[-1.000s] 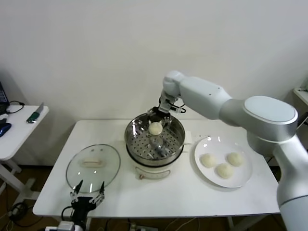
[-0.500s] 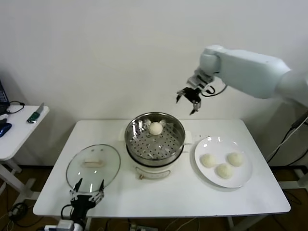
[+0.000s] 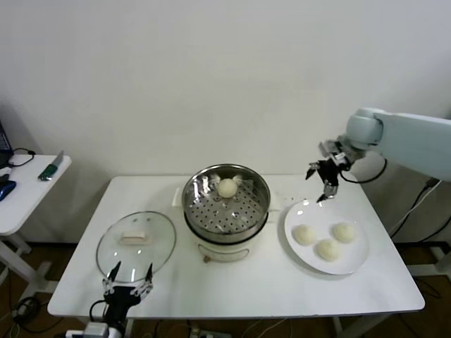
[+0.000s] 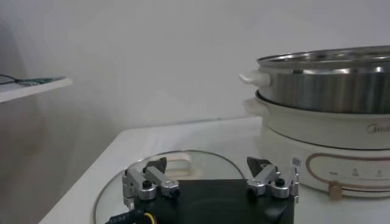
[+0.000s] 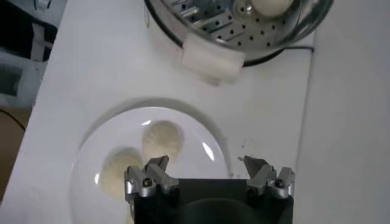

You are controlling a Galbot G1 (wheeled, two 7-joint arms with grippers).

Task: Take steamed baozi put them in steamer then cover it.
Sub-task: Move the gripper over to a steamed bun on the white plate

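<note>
from the head view, one baozi [image 3: 227, 187] lies in the steamer [image 3: 226, 204] and three more [image 3: 328, 249] wait on the plate [image 3: 356, 260] beside it, with the empty, spread-jawed right gripper [image 3: 323, 177] above the plate's far rim; fetching the second bun looks to be the step in hand. the left wrist view shows the left gripper [image 4: 210, 178] parked, released, just short of the cover [image 4: 201, 162] on the table beside the steamer. in the right wrist view the jaws gape over the plate, so the next move calls for descending onto one bun [image 5: 162, 139] and closing gently.

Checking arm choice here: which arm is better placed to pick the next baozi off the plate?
Right. The right gripper hangs open above the plate with three baozi; the left gripper sits by the glass lid.
</note>
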